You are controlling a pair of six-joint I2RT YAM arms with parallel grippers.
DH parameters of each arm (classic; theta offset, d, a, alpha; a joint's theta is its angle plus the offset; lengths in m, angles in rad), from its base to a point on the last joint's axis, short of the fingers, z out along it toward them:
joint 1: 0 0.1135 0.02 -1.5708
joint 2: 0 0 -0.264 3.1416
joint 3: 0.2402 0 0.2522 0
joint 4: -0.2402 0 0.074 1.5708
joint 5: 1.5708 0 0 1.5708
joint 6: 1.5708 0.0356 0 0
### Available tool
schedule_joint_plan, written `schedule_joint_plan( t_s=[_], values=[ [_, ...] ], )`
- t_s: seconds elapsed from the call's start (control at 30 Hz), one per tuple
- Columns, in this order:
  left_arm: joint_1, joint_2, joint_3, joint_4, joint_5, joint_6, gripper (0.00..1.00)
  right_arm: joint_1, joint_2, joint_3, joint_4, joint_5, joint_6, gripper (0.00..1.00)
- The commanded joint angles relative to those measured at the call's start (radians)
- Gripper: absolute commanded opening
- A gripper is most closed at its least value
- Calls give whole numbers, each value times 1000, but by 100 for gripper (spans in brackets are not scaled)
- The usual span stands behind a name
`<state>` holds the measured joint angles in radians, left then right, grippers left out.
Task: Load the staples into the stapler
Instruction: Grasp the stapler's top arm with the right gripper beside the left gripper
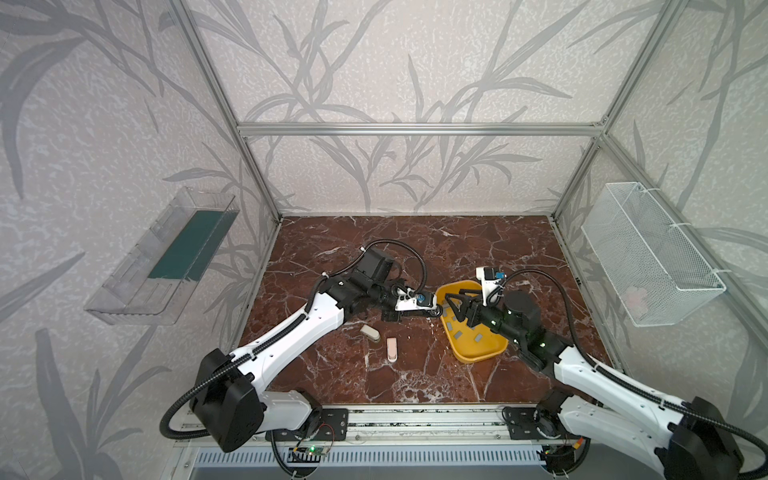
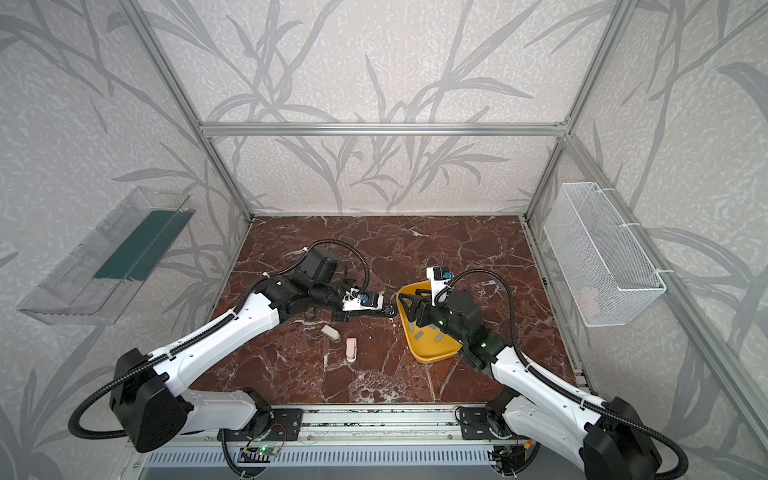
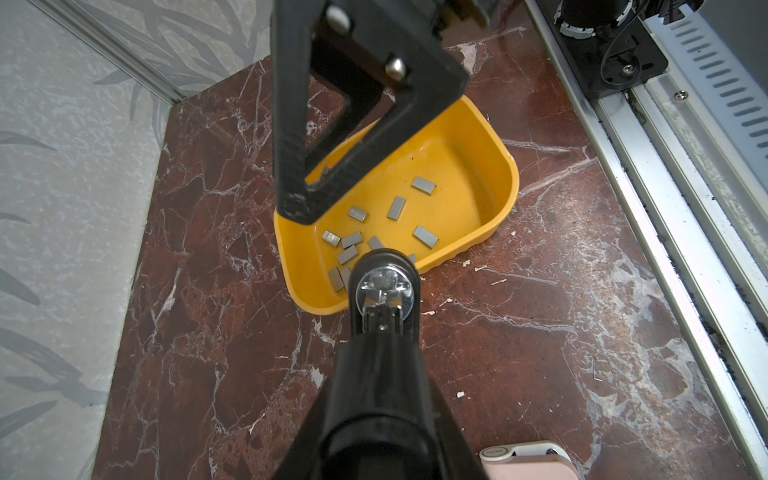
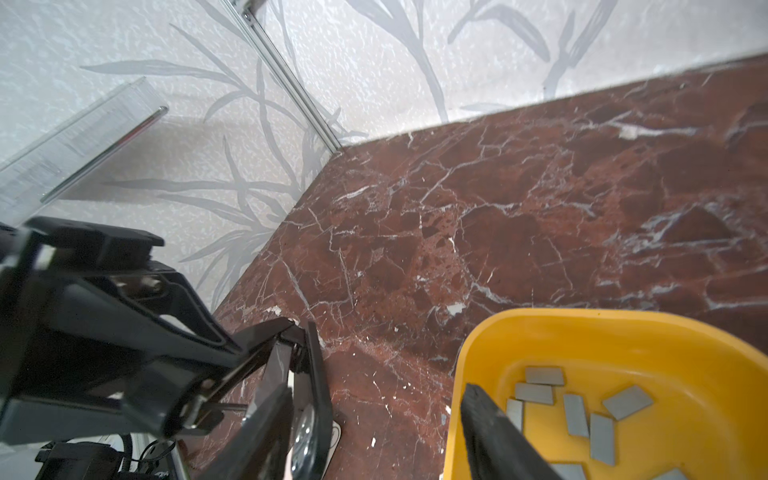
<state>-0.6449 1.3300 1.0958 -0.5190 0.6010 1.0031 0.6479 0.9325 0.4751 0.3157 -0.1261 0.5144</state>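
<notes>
A black stapler [image 3: 384, 286] lies lengthwise between the jaws of my left gripper [image 3: 382, 436], which is shut on it. Its metal front end reaches the near rim of the yellow tray [image 3: 511, 187]. Several grey staples [image 3: 397, 208] lie loose on the tray floor. In both top views the left gripper [image 1: 419, 312] and right gripper [image 1: 451, 308] meet at the tray's left edge. My right gripper [image 4: 374, 436] is open with nothing in it. One finger [image 4: 490, 432] hangs over the staples [image 4: 577, 415] and the other is beside the stapler [image 4: 316, 395].
On the marble floor left of the tray [image 1: 469, 356] lie a beige stapler [image 1: 370, 332] and a pink stapler [image 1: 391, 348]; the pink one [image 3: 528, 461] is close beside my left gripper. A clear shelf [image 1: 162, 257] and a wire basket [image 1: 648, 253] hang on the side walls.
</notes>
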Motion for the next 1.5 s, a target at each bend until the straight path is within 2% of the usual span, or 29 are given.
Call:
schedule_joint_plan(
  t_s=[0.0,0.1,0.27,0.4,0.6,0.9,1.07,1.47],
  values=[
    [-9,-2,54,-10,12,30,0,0,-74,-23,45,11,-90,65],
    [-12,0,61,-25,18,38,0,1,-127,-74,141,-69,-142,58],
    [-12,-5,65,-66,46,70,0,31,-132,-55,136,-130,-200,45],
    [-10,-18,76,-128,84,131,0,95,-82,-15,109,-145,-269,43],
    [-6,-43,75,-172,105,176,0,190,-9,39,49,-105,-364,40],
    [3,-58,82,-206,129,194,0,217,55,59,51,-125,-394,37],
    [24,-73,89,-217,142,193,0,234,97,74,55,-176,-416,37],
    [65,-103,95,-230,196,196,0,274,170,106,28,-162,-462,31]
  ],
)
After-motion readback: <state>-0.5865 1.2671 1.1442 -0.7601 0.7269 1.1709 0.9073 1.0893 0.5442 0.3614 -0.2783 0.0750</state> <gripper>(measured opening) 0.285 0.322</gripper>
